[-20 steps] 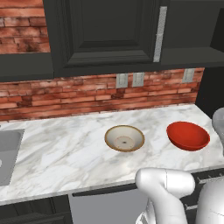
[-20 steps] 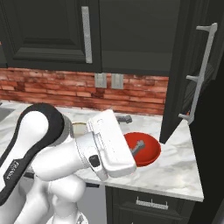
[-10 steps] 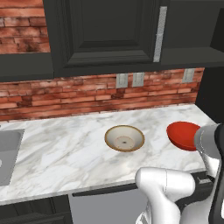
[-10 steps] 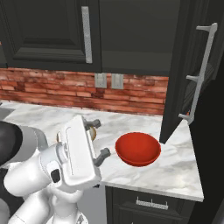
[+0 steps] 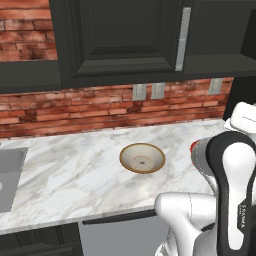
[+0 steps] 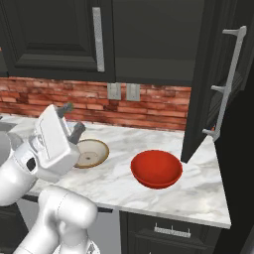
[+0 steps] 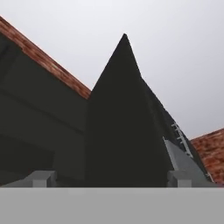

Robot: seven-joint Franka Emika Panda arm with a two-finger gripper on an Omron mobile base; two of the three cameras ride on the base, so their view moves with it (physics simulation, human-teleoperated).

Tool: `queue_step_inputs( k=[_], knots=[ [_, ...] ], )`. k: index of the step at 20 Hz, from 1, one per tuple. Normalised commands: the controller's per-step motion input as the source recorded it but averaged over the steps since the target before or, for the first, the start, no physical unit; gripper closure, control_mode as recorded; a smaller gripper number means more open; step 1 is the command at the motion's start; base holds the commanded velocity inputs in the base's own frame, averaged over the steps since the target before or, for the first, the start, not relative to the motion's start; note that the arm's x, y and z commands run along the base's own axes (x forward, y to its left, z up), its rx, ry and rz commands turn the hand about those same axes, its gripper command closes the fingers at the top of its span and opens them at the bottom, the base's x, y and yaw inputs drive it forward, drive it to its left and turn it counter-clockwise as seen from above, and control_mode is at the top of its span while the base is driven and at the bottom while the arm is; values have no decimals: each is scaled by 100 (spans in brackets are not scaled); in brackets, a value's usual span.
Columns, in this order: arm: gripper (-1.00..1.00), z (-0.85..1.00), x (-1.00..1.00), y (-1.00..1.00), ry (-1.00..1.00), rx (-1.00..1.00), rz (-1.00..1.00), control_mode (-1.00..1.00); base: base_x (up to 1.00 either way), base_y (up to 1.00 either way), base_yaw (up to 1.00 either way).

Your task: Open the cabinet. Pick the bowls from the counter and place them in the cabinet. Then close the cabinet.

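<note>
Cabinet door (image 6: pixel 206 84) hangs open over the table's (image 6: pixel 198 191) right end, and that's the hazard: a swing toward the red bowl (image 6: pixel 156 168) could clip it. The tan bowl (image 6: pixel 91 152) sits beside the arm, easily nudged. End effector (image 6: pixel 71 121) points upward, jaws spread wide, holding nothing, touching nothing.

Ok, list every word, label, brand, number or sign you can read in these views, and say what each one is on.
White robot arm: small light vertical lettering on the black link, reading "FRANKA".
Cabinet: no text.
Tan-rimmed bowl and red bowl: no text.
Wall outlets on the brick wall: no text.
Counter: no text.
Nothing else readable anywhere.
</note>
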Motion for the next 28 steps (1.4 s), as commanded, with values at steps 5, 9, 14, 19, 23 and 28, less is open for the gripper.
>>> queue_step_inputs(
  k=[5, 9, 14, 19, 23, 28],
  knots=[
    [-100, 31, 41, 17, 14, -8, 19, -100, 0, 0, 0],
    [-100, 16, 46, 27, 18, -6, 19, -100, 0, 0, 0],
    [-100, -3, 54, 39, 22, 1, 14, -100, 0, 0, 0],
    [-100, -6, 57, 20, 7, 1, 9, -100, 0, 0, 0],
    [-100, 0, 51, 23, 9, 5, 13, -100, 0, 0, 0],
    [-100, -2, 41, 21, 2, 4, 14, -100, 0, 0, 0]
  ],
)
